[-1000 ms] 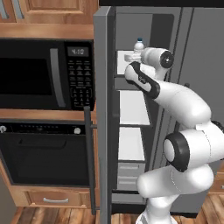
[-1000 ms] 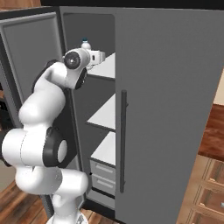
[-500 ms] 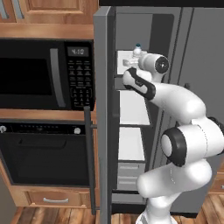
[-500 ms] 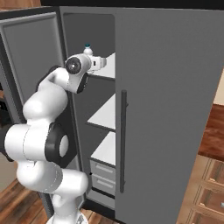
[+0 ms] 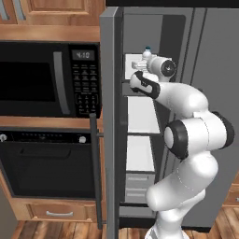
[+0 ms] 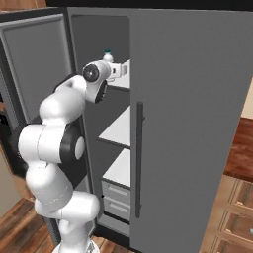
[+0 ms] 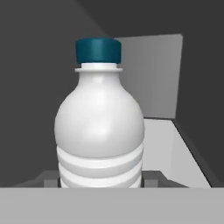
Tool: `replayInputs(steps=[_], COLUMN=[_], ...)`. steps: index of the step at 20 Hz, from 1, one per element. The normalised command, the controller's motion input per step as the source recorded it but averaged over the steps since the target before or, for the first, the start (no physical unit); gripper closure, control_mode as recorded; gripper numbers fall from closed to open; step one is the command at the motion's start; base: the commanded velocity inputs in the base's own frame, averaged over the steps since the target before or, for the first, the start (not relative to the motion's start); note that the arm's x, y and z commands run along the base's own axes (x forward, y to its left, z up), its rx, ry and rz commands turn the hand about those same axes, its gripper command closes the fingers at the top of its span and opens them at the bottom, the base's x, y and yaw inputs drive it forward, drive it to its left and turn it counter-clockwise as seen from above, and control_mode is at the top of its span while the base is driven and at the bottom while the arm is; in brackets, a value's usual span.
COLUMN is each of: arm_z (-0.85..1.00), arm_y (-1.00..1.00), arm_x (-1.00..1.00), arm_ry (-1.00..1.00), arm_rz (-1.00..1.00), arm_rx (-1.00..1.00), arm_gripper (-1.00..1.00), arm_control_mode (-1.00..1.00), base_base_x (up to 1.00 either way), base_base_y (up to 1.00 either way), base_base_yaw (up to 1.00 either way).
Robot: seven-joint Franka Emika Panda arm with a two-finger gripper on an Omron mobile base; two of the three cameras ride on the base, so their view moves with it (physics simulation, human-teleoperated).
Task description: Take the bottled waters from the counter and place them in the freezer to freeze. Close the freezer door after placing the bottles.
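Note:
My gripper (image 5: 139,63) is shut on a teal-capped bottled water (image 7: 99,127) with a whitish body, held upright. The hand reaches into the upper part of the open freezer (image 5: 140,116), level with the top white shelf (image 6: 121,74). The bottle's teal cap (image 5: 147,48) pokes up above the hand, also seen from the right as the cap (image 6: 106,52) above my gripper (image 6: 118,70). The freezer door (image 5: 109,121) stands wide open to the left, with its dark bar handle (image 5: 95,172) facing out. In the hand view the white shelf (image 7: 175,148) lies behind and below the bottle.
A black microwave (image 5: 46,77) and a black wall oven (image 5: 46,163) stand left of the open door. The plain grey right door (image 6: 192,123) is closed. Lower white shelves (image 6: 117,128) and drawers (image 6: 116,197) fill the freezer below. Light wooden drawers (image 6: 237,212) sit at far right.
The hand has pushed deeper into the freezer's upper part with the bottle still in its grip. The elbow has followed; the door has not moved.

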Motion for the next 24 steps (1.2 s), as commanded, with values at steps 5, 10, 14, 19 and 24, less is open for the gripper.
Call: replayInputs(steps=[5, 10, 14, 19, 24], arm_z=[-0.21, -0.40, -0.02, -0.47, -0.24], arm_y=[0.00, 0.00, 0.00, 0.21, 0.01], arm_x=[0.56, 0.33, 0.40, 0.20, 0.00], arm_ry=[0.06, 0.13, 0.01, 0.00, -0.05], arm_rz=[-0.05, -0.03, -0.02, 0.00, 0.00], arm_rx=[0.00, 0.00, 0.00, 0.00, 0.00], arm_gripper=[1.00, 1.00, 1.00, 1.00, -1.00], arm_control_mode=[-1.00, -1.00, -1.00, -1.00, -1.00], base_base_x=[0.00, 0.00, 0.00, 0.00, 0.00], base_base_y=[0.00, 0.00, 0.00, 0.00, 0.00], base_base_yaw=[0.00, 0.00, 0.00, 0.00, 0.00])
